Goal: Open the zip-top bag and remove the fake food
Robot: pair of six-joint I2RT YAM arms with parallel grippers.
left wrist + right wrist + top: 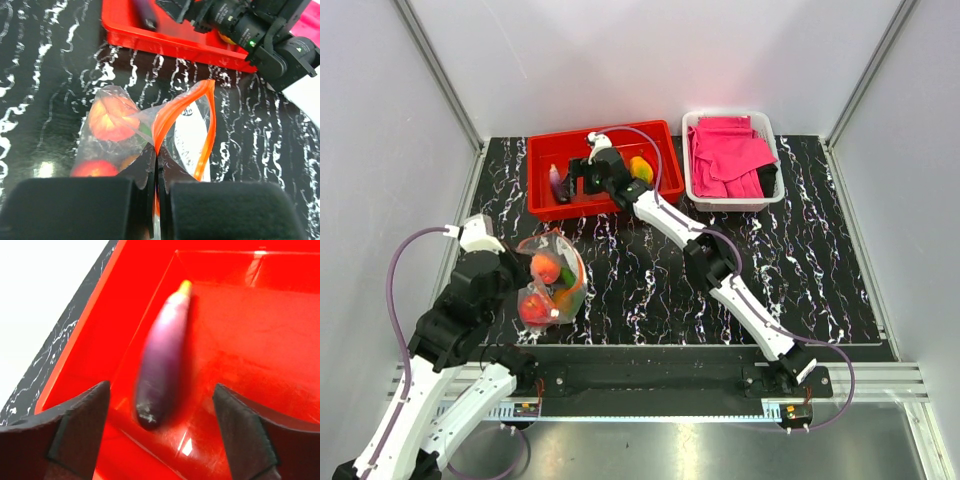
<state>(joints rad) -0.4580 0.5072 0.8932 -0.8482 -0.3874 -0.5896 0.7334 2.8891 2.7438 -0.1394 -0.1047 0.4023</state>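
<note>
Left fingers (75, 210) clamp zip-top bag (192, 135); wrist view shows right fingers (75, 425) wide over eggplant (162, 365).

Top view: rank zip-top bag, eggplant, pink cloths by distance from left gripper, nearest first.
1. zip-top bag: pinched in the left gripper, front left.
2. eggplant: in the red tray, back, left of centre.
3. pink cloths: in the white bin, back right.

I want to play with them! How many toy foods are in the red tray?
2: a purple eggplant at its left end, a yellow-orange mango by the right arm. It could hide more.
</note>
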